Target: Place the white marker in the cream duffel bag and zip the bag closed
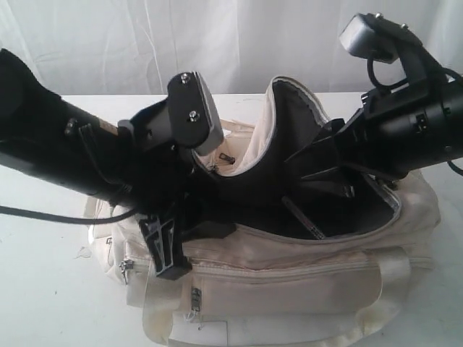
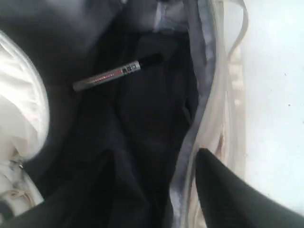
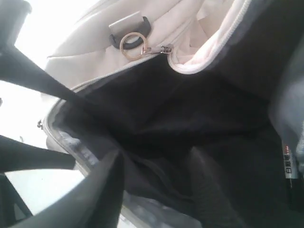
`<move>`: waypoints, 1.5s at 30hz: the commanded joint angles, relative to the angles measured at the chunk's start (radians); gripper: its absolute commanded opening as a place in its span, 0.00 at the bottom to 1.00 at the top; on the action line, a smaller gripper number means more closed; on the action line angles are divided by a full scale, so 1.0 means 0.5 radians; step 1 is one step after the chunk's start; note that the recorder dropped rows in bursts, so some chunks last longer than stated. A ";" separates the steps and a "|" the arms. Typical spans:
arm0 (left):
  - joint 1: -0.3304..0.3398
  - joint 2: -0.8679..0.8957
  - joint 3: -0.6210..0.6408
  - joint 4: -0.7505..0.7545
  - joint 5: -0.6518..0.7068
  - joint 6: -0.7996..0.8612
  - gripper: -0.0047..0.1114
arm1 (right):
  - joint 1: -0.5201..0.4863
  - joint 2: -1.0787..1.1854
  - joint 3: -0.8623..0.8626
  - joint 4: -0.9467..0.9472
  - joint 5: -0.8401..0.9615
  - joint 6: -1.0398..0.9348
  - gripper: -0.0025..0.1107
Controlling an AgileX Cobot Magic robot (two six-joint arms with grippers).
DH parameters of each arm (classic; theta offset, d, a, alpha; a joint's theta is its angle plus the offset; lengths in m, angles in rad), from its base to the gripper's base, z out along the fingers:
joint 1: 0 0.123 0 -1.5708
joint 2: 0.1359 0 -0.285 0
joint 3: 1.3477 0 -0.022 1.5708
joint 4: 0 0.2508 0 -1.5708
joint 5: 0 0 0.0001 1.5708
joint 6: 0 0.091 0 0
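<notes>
Exterior view: both black arms of the robot lean over the cream duffel bag, which sits unzipped on the white worktop. Its top flap stands upright, showing the dark lining. The white marker lies loose on that lining inside the main compartment, and neither arm touches it. The left hand hangs at the bag's near left rim. Its wrist camera shows both fingers, one on either side of the rim, so the hand reads as apart and empty. The right hand reaches into the opening from the other side, its two fingers apart with only lining beyond them. A ringed zip pull sits at one end of the open track, beside a black clip.

With the marker in, zipping looks to be what remains, and that is where trouble may come. The flap must fold down flat first, and slack lining or the flap's edge could catch in the teeth and jam the slider. The bag is soft, so a tug on the pull with nothing bracing the other end may drag it across the worktop. Two arms crowded over one opening could also knock together, or hook a strap on the way out.
</notes>
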 commanded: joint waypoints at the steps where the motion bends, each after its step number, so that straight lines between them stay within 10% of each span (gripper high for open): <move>1: -0.010 -0.137 -0.110 -0.070 -0.124 -0.018 0.53 | 0.000 -0.013 0.009 -0.068 -0.052 -0.019 0.40; 13: 0.413 -0.212 -0.065 0.018 -0.388 -0.175 0.53 | 0.000 0.142 0.005 0.325 -0.400 -0.132 0.40; 45: 0.418 0.144 -0.057 0.018 -0.757 -0.174 0.53 | 0.003 0.513 -0.279 0.392 -0.558 -0.189 0.40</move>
